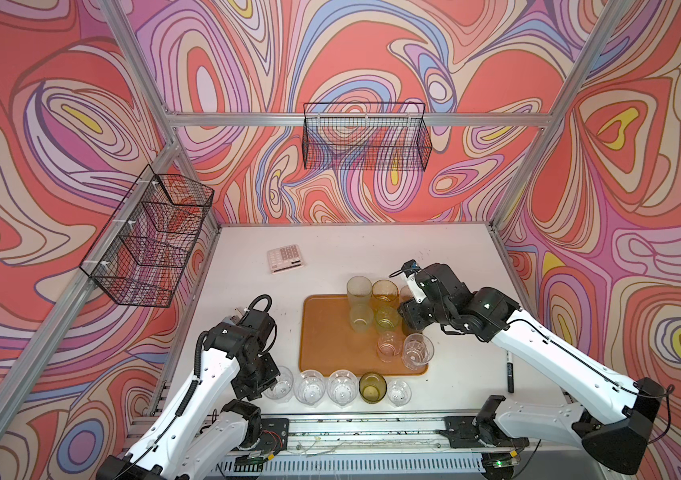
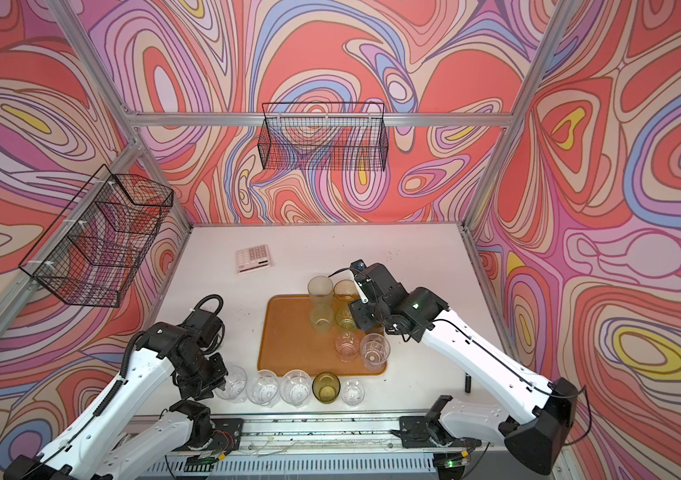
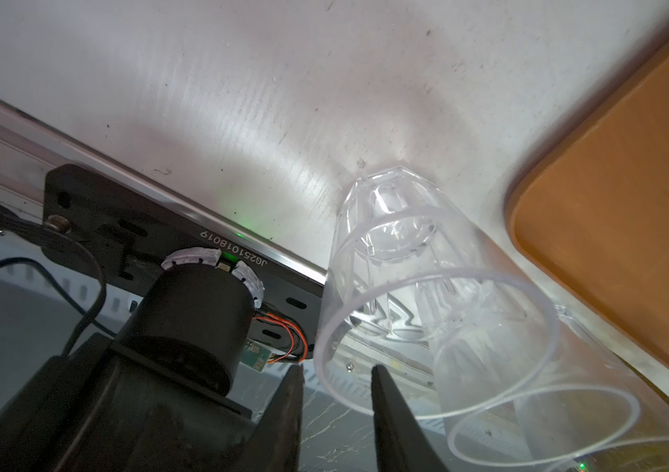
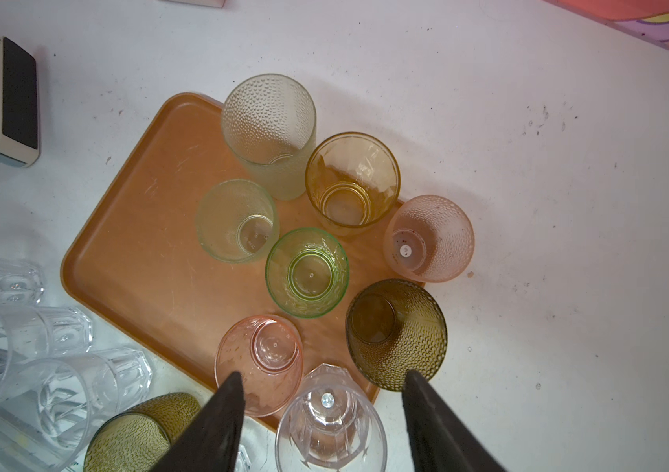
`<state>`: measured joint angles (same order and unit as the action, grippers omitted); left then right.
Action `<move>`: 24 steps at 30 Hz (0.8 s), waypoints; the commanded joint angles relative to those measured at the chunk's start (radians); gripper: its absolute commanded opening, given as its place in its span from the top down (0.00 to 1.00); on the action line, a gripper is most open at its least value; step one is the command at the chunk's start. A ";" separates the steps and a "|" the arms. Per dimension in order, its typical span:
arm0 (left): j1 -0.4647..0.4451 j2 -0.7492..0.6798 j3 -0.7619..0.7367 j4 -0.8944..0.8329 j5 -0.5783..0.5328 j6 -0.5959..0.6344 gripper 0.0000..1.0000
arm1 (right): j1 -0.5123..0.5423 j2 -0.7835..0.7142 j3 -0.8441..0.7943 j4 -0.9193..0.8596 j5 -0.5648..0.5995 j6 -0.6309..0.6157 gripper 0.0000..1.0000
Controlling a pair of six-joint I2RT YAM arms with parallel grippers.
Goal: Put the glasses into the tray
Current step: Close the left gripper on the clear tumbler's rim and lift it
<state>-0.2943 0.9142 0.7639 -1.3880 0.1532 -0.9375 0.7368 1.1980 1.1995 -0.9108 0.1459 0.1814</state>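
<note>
We see eight glasses standing upright on the orange-brown tray (image 4: 132,261), a flat rounded-corner rectangle with a low rim: a tall dimpled frosted tumbler (image 4: 269,130), an amber faceted glass (image 4: 351,182), a pale green glass (image 4: 237,220), a green ribbed glass (image 4: 307,271), a dimpled pink glass (image 4: 429,239), a dimpled olive glass (image 4: 396,333), a smooth pink glass (image 4: 259,363) and a clear faceted glass (image 4: 331,417). Just off the tray's near edge, five more stand in a row on the white counter (image 1: 372,249): four clear faceted tumblers and one olive tumbler (image 1: 372,387).

The right end effector (image 4: 322,382) hangs partly open above the tray's near right glasses, holding nothing. The left end effector (image 3: 337,370) has its black fingers straddling the rim of the leftmost clear tumbler (image 3: 406,286), narrowly parted; we cannot tell whether they pinch it.
</note>
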 commanded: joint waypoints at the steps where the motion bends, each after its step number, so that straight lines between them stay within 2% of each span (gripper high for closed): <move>1: 0.004 0.014 -0.013 -0.020 -0.017 -0.035 0.67 | 0.006 -0.023 -0.008 0.042 0.024 -0.027 0.36; 8: 0.005 0.033 -0.020 -0.013 -0.023 -0.052 0.69 | 0.006 -0.037 -0.017 0.053 0.024 -0.043 0.36; 13: 0.004 0.053 -0.020 0.000 -0.029 -0.052 0.76 | 0.005 -0.044 -0.019 0.060 0.020 -0.048 0.36; 20: 0.004 0.071 0.001 -0.006 -0.084 -0.033 0.80 | 0.006 -0.049 -0.029 0.064 0.022 -0.051 0.36; 24: 0.005 0.082 -0.003 0.004 -0.080 -0.032 0.81 | 0.004 -0.058 -0.034 0.064 0.027 -0.056 0.36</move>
<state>-0.2943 0.9886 0.7547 -1.3746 0.1032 -0.9638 0.7368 1.1625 1.1809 -0.8600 0.1612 0.1387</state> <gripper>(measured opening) 0.193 0.642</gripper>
